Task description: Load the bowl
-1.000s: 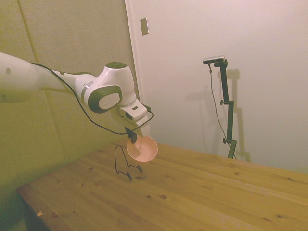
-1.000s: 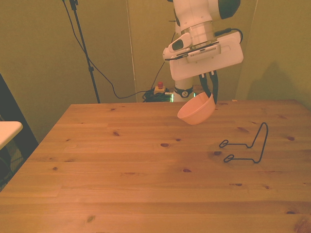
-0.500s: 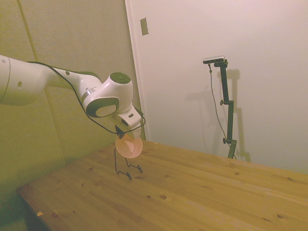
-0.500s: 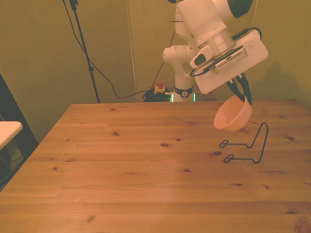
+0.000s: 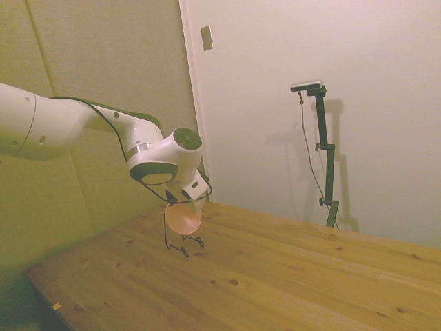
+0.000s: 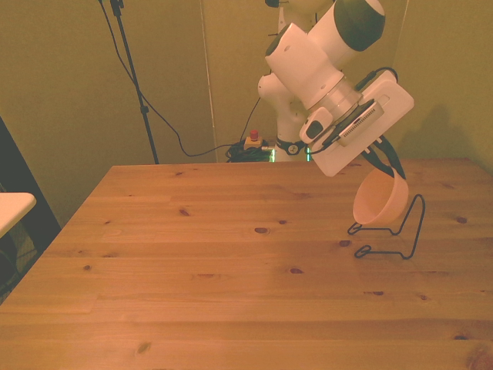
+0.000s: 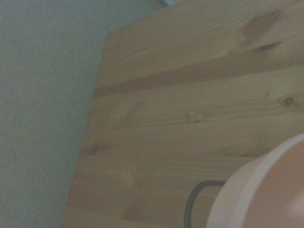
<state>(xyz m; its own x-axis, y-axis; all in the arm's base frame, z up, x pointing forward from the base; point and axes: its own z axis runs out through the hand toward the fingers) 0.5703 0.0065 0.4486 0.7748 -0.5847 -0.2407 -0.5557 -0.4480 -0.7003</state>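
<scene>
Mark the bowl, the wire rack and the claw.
bowl (image 6: 379,202): front view, on its outer wall.
wire rack (image 6: 416,228): front view, on its upright loop.
claw (image 6: 383,163): front view, midway between the tips at the bowl's rim.

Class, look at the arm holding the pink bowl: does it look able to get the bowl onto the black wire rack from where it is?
Probably yes. The pincer holds the bowl tilted just above the wire rack, and nothing stands between them.
</scene>
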